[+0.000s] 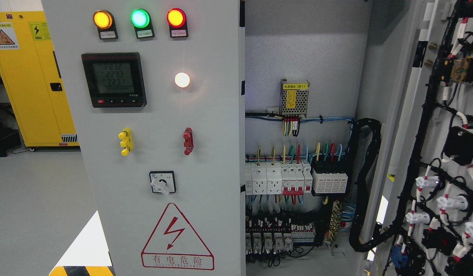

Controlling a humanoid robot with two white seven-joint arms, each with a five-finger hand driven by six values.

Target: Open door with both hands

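Neither of my hands shows in the view, so I cannot tell whether they are spread, curled or holding anything.

The left door of the cabinet fills most of the left half, shut and facing me. The right door stands swung wide at the right edge, its inner face towards me, strung with black cable looms and white connectors.

Between them the cabinet interior lies bare: a grey back panel, a small power supply near its upper middle, and a row of white breakers below it.

A yellow cabinet stands well apart at the left edge.

On the left door, a meter sits in the upper left; above it are amber, green and red lamps. A white lamp glows right of the meter. A rotary switch sits lower, above a red warning triangle.
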